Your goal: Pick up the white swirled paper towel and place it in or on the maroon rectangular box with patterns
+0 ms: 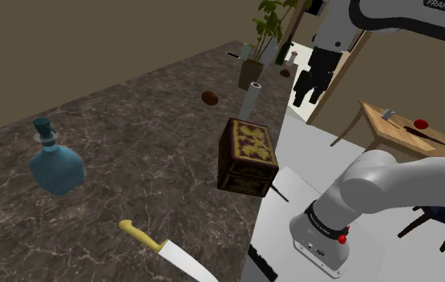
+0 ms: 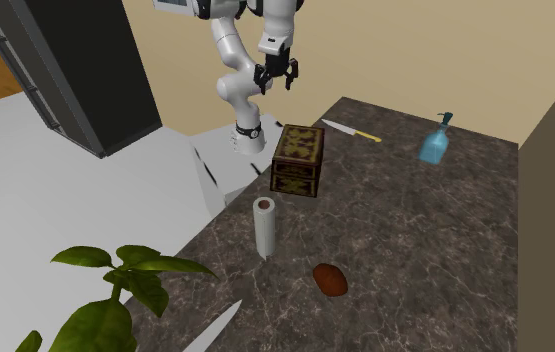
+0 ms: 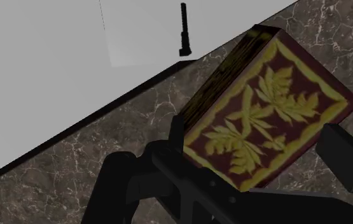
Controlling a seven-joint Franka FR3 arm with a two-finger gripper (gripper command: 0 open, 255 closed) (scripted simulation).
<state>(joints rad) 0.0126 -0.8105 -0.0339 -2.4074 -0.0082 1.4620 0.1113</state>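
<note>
We see the gripper (image 2: 276,79) hanging in the air with its jaws spread and nothing between them, up above the edge of the dark marbled counter (image 2: 415,240), near the arm's stand. In the wrist view its black fingers (image 3: 346,159) stand well apart, and the maroon box (image 3: 267,111) lies beyond them, untouched.

The white paper towel roll (image 2: 264,228) stands upright on the counter close to the same edge. It is well apart from the gripper, and some way from the box, on the side away from the stand. We note that the box sits right at the counter's edge, its top bearing a yellow leaf pattern.

A small brown lump (image 2: 330,279) lies near the roll, farther in on the counter. A yellow-handled knife (image 2: 351,130) and a blue bottle (image 2: 434,144) rest beyond the box in the second exterior view. A potted plant (image 1: 254,50) stands past the roll in the shoulder view.
</note>
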